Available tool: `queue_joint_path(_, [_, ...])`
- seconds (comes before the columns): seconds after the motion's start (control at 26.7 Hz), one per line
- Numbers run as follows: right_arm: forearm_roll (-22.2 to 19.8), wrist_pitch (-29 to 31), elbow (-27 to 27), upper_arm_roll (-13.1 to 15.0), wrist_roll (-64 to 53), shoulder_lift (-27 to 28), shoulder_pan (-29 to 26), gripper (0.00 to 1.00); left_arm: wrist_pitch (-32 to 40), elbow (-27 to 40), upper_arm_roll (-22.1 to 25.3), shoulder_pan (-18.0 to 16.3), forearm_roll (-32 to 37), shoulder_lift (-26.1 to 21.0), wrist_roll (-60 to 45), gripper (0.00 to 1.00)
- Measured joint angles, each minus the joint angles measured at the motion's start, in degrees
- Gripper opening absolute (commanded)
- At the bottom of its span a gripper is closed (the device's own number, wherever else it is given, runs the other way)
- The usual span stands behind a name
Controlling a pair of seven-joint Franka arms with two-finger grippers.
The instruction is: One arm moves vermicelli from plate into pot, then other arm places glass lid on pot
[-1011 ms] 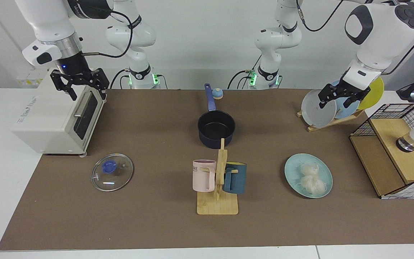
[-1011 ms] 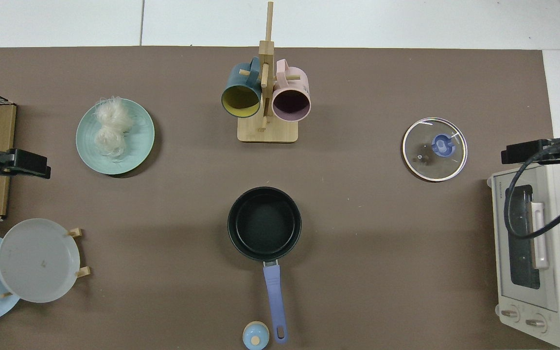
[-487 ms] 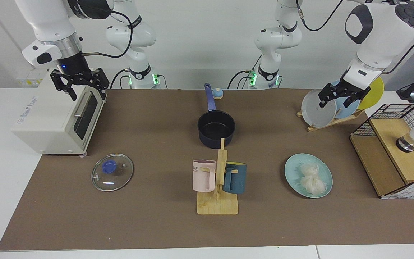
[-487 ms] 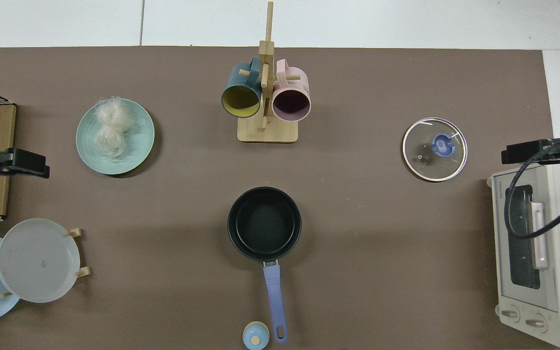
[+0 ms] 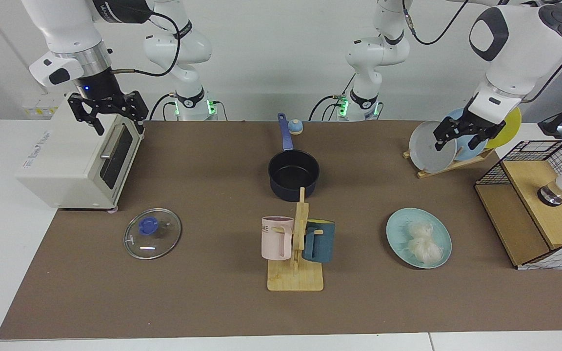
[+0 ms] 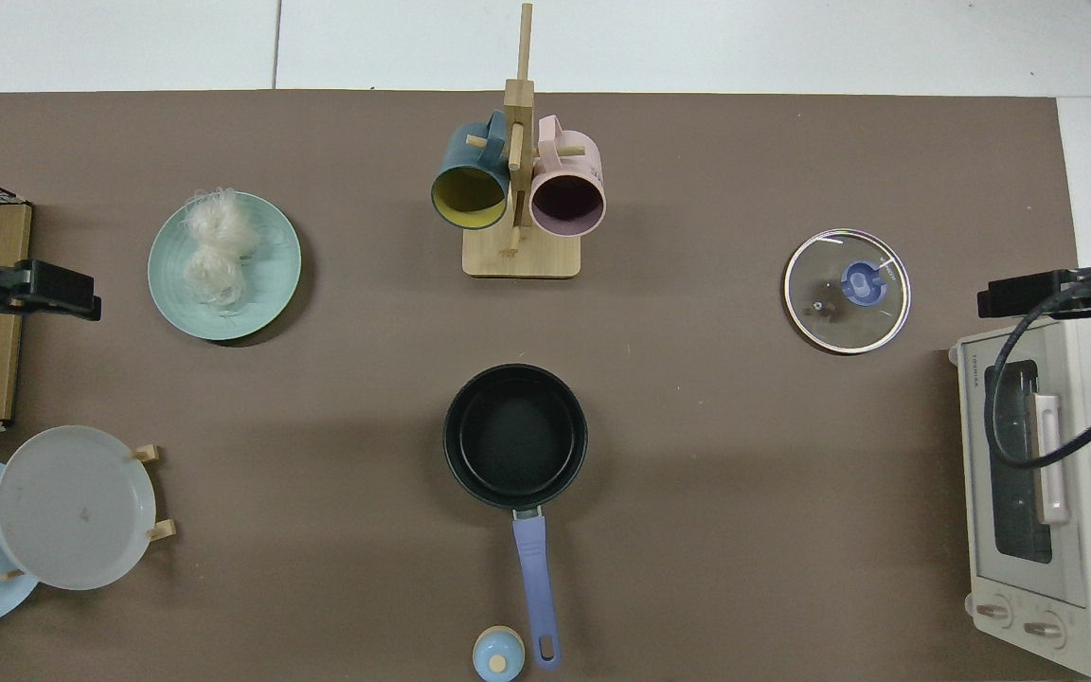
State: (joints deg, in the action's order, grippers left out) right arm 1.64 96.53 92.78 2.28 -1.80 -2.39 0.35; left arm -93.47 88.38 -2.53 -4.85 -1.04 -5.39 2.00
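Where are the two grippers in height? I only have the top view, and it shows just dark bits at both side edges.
Observer: The left gripper hangs open, high above the table, in front of the grey plate in the wooden rack.
Operator: And the one by the toaster oven?
Observer: The right gripper is open too, hovering over the oven's front top edge and holding nothing.
Operator: Anything in that rack I can't see?
Observer: Yes, a yellow plate stands at its back. Your view cuts it off.
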Motion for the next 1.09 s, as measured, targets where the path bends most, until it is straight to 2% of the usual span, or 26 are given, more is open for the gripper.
queue_joint_path(0.11, [1.85,-0.06,0.0,0.24,-0.07,0.0,-0.01,1.0,-0.07,-4.77,0.07,-0.03,0.1,-4.52,0.0,1.0])
queue_joint_path(0.26, [2.05,-0.06,-0.13,0.31,-0.07,0.19,-0.01,1.0,-1.45,-10.56,0.13,-0.13,1.44,-11.41,0.1,1.0])
queue_joint_path(0.37, [1.79,-0.06,-1.21,0.28,-0.07,1.41,-0.01,1.0,-5.5,-12.59,0.15,-0.15,1.86,-15.6,0.19,1.0])
queue_joint_path(0.49, [1.7,-0.06,-2.76,0.21,-0.07,3.66,0.0,1.0,-9.09,-12.65,0.24,-0.3,1.97,-17.87,0.59,1.0])
queue_joint_path(0.6, [1.67,-0.03,-5.28,0.19,-0.07,7.07,0.01,1.0,-12.64,-11.49,0.22,-0.45,2.05,-19.31,1.23,1.0])
queue_joint_path(0.79, [1.23,1.18,-9.04,0.06,-0.07,12.89,0.01,1.0,-24.14,-4.83,-0.09,-0.15,2.06,-20.96,1.5,1.0])
queue_joint_path(0.94, [0.91,4.92,-9.76,0.03,-0.09,16.51,0.02,1.0,-31.1,1.1,-0.9,0.06,2.06,-21.56,1.5,1.0])
queue_joint_path(1.09, [0.77,10.41,-8.76,-0.17,-0.09,19.72,0.05,1.0,-33.33,4.22,-1.9,0.2,2.06,-21.59,1.5,1.0])
